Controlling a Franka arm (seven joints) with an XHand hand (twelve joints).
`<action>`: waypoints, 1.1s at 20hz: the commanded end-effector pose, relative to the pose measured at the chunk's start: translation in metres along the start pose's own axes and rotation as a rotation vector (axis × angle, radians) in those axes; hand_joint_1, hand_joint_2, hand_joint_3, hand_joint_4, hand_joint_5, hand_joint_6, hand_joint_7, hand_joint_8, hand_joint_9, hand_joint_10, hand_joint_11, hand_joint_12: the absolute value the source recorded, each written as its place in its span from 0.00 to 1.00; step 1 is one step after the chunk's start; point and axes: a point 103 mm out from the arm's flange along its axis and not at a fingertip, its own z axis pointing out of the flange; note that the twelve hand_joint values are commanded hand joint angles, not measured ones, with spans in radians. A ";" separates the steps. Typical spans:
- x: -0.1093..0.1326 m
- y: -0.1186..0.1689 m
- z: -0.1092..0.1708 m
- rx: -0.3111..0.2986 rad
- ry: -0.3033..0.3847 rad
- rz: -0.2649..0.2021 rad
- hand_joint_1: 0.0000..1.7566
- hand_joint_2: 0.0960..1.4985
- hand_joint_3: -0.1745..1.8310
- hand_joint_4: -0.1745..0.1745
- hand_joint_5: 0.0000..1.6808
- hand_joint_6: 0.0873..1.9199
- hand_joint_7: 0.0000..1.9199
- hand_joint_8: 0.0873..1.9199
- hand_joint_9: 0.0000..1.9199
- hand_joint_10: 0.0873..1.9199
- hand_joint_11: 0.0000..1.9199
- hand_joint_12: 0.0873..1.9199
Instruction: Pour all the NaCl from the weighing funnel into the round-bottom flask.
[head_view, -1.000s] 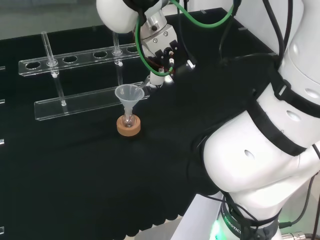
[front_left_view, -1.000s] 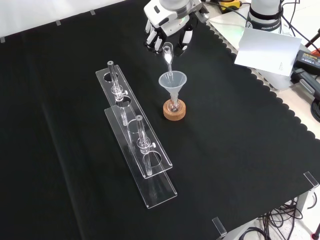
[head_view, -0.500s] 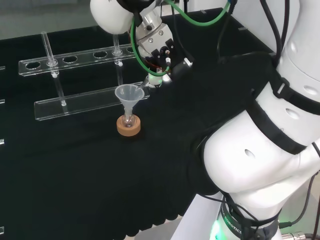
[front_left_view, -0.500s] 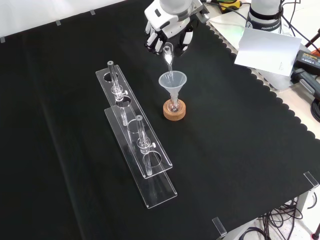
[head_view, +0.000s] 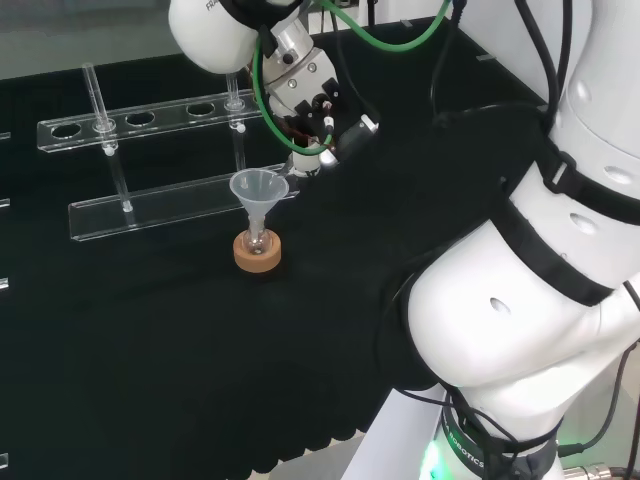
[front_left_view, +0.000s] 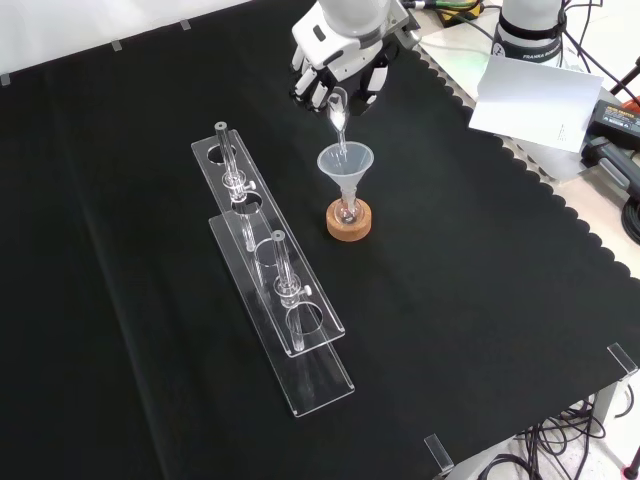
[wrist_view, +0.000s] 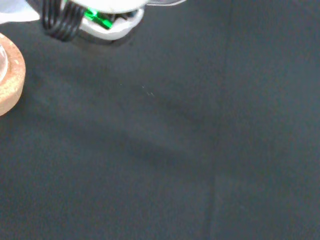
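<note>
Over the black cloth, we see the white arm filling the right of the head view, and it has swung its wrist a little toward the upper left of that frame over the past second. The clear two-tier rack stands unmoved at centre left of the front view. At top centre there, the hand has its fingers curled round the weighing funnel, which hangs tilted, stem down, its tip over the mouth of the plastic funnel. That funnel sits in the small round-bottom flask on its cork ring, just below centre. We judge the pour under way, the shift steepening the tilt; whether any NaCl remains we cannot tell.
</note>
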 end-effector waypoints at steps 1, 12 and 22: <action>0.003 0.000 -0.002 -0.001 -0.019 -0.004 0.65 0.45 0.32 1.00 0.82 0.17 0.35 0.34 0.62 0.05 0.53 0.45; 0.004 0.000 -0.007 0.008 -0.047 -0.001 0.65 0.45 0.32 1.00 0.82 0.17 0.35 0.34 0.62 0.04 0.53 0.45; 0.003 -0.001 -0.009 0.022 -0.076 0.003 0.65 0.45 0.31 1.00 0.82 0.16 0.34 0.34 0.62 0.04 0.53 0.45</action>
